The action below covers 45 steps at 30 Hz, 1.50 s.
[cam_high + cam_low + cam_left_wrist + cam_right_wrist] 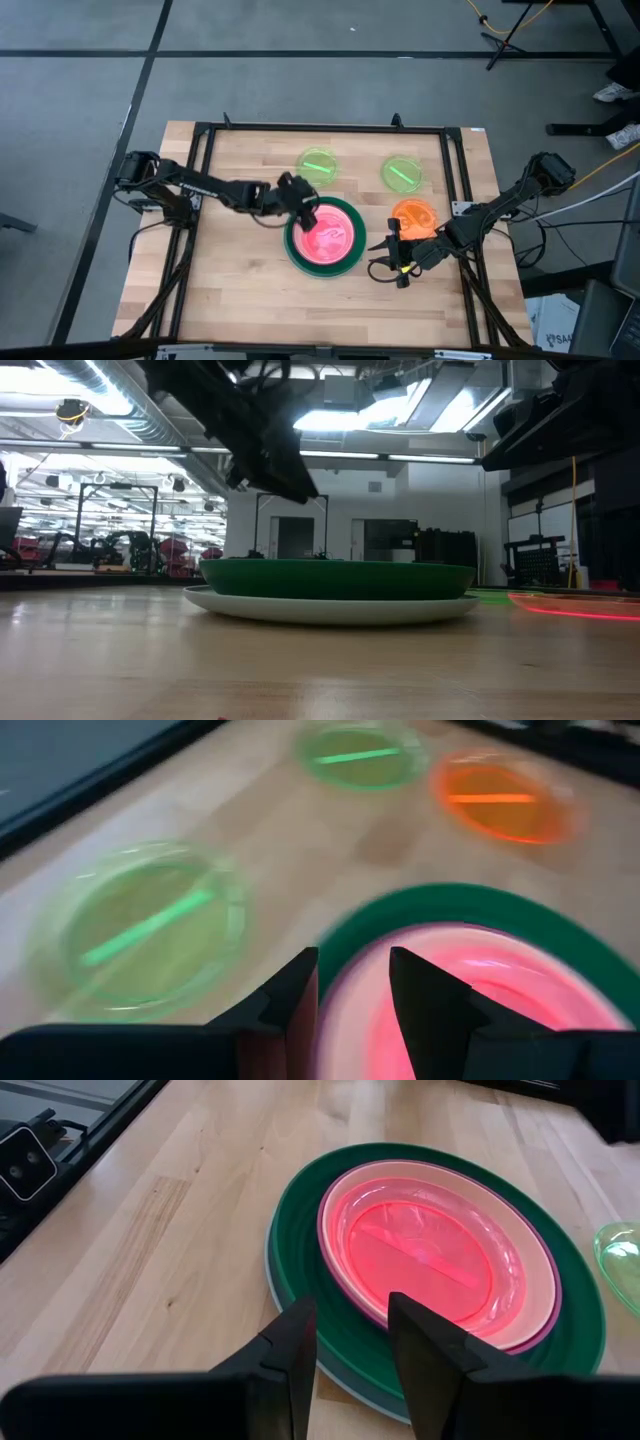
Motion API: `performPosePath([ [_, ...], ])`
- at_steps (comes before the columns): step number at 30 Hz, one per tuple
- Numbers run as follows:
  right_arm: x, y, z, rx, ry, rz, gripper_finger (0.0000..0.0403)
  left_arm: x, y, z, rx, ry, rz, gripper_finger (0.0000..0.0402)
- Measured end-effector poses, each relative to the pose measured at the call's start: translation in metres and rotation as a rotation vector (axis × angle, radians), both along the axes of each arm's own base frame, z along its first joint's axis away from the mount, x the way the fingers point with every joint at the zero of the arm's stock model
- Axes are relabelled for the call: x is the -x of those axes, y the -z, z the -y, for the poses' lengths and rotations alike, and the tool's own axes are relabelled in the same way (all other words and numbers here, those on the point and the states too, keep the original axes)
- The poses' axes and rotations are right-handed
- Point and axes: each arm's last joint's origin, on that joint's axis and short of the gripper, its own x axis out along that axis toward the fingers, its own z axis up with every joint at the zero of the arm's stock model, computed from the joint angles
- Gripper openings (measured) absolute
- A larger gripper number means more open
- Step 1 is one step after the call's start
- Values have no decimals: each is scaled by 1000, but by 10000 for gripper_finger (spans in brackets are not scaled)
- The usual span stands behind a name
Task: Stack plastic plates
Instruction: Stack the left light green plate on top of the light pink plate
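I see plate stack (325,238) mid-counter (240,300), red plate (430,1250) on top | left pincer (305,212) spread over its rim | right pincer (392,262) spread beside stack | orange plate (414,216), lime plates (318,163) apart

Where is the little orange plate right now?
In the high view the small translucent orange plastic plate lies on the table's right side, just right of the plate stack with the large dark green plate, below one lime green plate, beside the right pincer.
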Motion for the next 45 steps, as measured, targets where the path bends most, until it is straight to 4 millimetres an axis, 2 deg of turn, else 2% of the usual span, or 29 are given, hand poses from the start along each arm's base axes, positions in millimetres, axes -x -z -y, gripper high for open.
performPosePath([
  [8,0,0,0,3,0,-3,117,10,7,-51,31,-174,-82,121],
  [16,0,0,0,3,1,-3,117,20,9,-87,18,-273,-117,121],
  [21,0,0,0,3,1,-3,117,24,20,-105,147,-311,-125,121],
  [35,0,1,0,9,7,-5,117,30,62,-137,254,-428,-242,121],
  [45,0,1,1,9,8,-4,117,24,88,-143,270,-435,-270,121],
])
